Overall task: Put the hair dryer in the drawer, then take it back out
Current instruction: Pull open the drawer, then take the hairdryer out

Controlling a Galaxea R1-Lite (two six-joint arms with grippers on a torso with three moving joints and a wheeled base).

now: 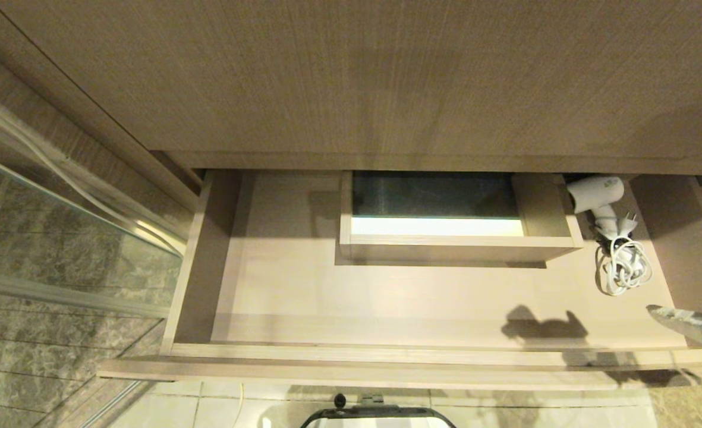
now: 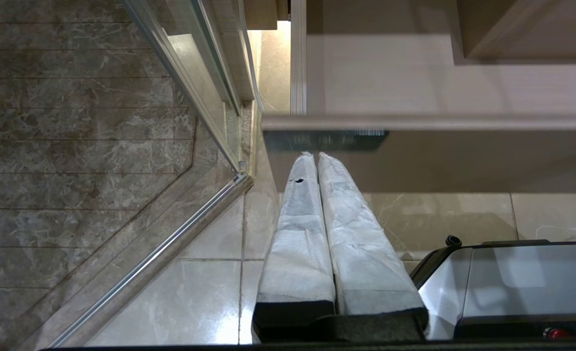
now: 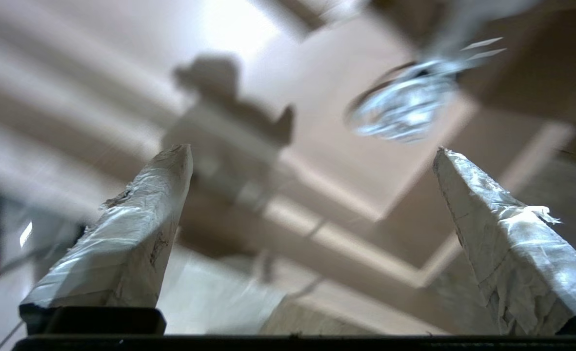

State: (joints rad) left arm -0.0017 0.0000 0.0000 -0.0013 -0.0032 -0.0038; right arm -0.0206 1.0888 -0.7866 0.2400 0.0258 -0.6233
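— Location of the hair dryer (image 1: 597,196)?
— Inside the open drawer (image 1: 386,297), far right corner, cord coiled beside it.
— Hands?
— Right hand (image 3: 312,161) released, spread, empty; left hand (image 2: 314,161) clenched.

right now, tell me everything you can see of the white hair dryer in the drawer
The white plastic hair dryer lies on its side on the pale floor of the open beige wood-grain drawer, in its far right corner, beside the boxed rectangular cutout. Its thick barrel sits toward the back; the handle runs forward to a loosely coiled white cord, with the two-pin plug resting alongside. Nothing grips it: the right gripper, jaws wide apart, is near but clear of it.
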